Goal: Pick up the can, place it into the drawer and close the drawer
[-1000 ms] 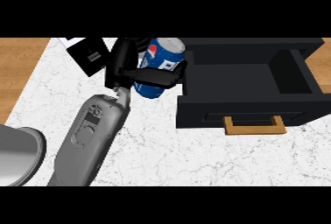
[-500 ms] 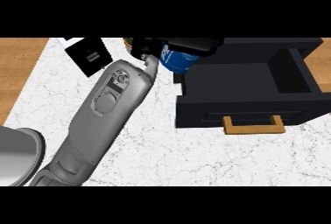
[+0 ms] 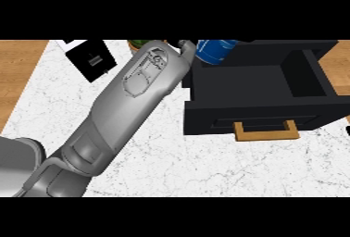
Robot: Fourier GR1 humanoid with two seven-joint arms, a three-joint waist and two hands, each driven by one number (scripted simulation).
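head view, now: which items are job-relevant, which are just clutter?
Job-relevant:
- blue can, at the open drawer's back-left corner
- black drawer, open, tan handle
- left forearm reaching to the can; its robot hand is hidden

Clutter:
- black square item, top left on the counter
- green object, mostly hidden behind the forearm

Blue metal can [image 3: 216, 50]: top end cut off by the view's far edge.
Left hand: hidden past the grey forearm [image 3: 130, 97]; its grip cannot be told.
Small green object [image 3: 137, 44]: mostly hidden behind the forearm, kind unclear.
Black open drawer [image 3: 301, 109]: far right corner cut off.
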